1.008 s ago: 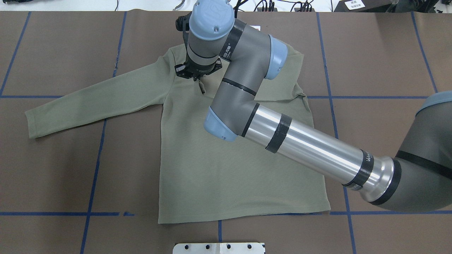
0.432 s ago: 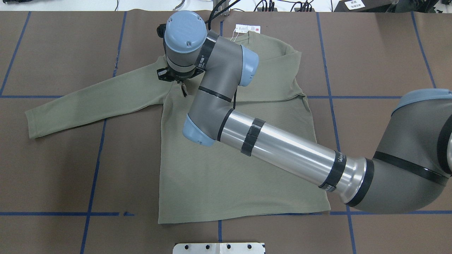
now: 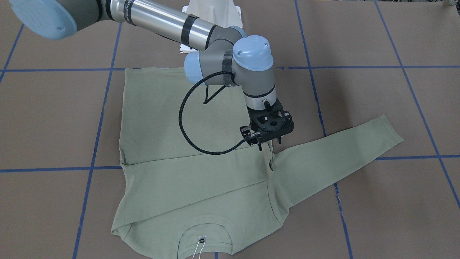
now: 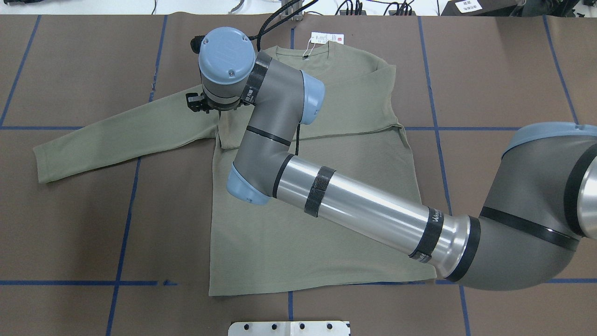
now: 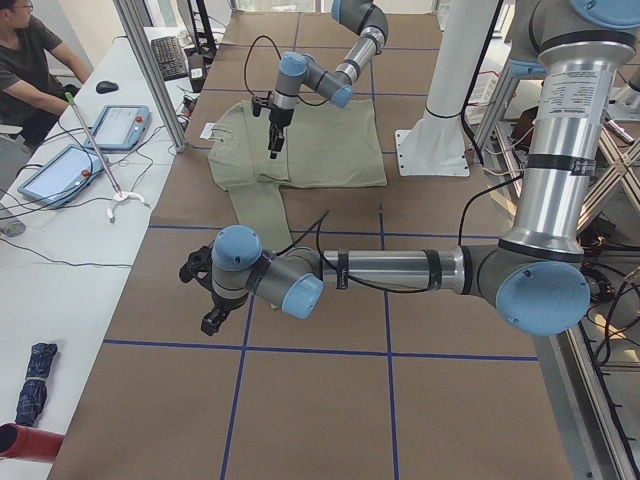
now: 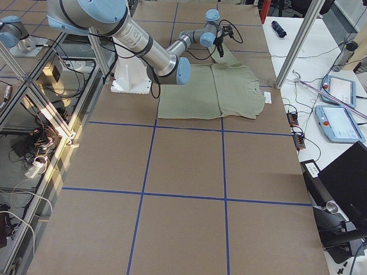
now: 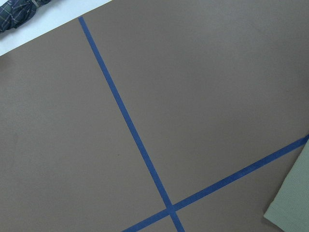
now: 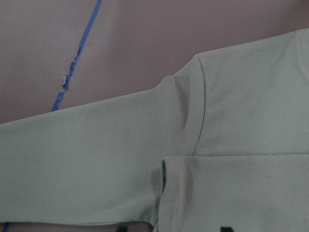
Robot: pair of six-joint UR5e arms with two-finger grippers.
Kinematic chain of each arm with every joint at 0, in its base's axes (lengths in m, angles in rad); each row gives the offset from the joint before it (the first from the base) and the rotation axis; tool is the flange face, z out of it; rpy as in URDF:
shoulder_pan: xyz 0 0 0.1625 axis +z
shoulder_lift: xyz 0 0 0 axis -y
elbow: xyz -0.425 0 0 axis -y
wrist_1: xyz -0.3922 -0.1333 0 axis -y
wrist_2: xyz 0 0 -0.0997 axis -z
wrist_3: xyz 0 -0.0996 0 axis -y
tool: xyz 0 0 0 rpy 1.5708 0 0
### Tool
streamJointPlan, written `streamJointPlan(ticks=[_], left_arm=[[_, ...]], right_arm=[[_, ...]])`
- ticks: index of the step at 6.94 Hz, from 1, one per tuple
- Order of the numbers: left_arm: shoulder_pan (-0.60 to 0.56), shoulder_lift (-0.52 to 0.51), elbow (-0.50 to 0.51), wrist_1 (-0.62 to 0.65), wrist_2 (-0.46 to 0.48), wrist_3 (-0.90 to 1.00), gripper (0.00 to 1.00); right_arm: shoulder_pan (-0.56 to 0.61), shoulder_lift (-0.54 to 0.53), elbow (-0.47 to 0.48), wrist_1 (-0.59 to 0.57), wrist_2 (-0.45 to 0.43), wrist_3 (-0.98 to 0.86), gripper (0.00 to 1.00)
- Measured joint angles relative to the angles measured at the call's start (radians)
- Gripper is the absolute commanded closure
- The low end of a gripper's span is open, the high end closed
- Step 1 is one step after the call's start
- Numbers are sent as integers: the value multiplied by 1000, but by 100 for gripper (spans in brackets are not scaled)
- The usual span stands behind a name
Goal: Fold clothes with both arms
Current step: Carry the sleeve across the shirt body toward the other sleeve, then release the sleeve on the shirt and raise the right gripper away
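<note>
Robotics lab for sure: big arms (image 5: 390, 270) over a tape-gridded table (image 4: 70, 224), operator (image 5: 25, 65) alongside with tablets (image 5: 122, 125).

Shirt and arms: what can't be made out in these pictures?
1. Left tool: appears only in the left side view, too small to tell open or shut.
2. Right tool: in the overhead view, its own wrist covers most of it.
3. Hang tag: print too small to read overhead.

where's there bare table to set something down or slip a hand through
Free: the table corner between the spread sleeve and the side of the shirt, on the robot's left; and the far-right patch beyond the right arm. Crowded: the shoulder under the right gripper.
</note>
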Motion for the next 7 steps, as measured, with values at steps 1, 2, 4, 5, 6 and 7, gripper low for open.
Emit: streamJointPlan(ticks=[1, 2, 4, 5, 6, 7], left_arm=[[2, -3, 6, -4, 0, -33, 1], [17, -5, 9, -33, 2, -114, 1], [120, 9, 10, -173, 77, -347, 1], [189, 31, 7, -263, 122, -486, 1], [251, 56, 4, -359, 144, -635, 1], [314, 81, 0, -438, 174, -783, 1]], right_arm=[[1, -3, 1, -5, 1, 18, 0], [5, -10, 12, -37, 8, 25, 0], [49, -99, 130, -161, 74, 26, 0], [93, -182, 227, -216, 125, 22, 0], [145, -268, 323, -277, 178, 14, 0], [205, -357, 410, -325, 242, -5, 0]])
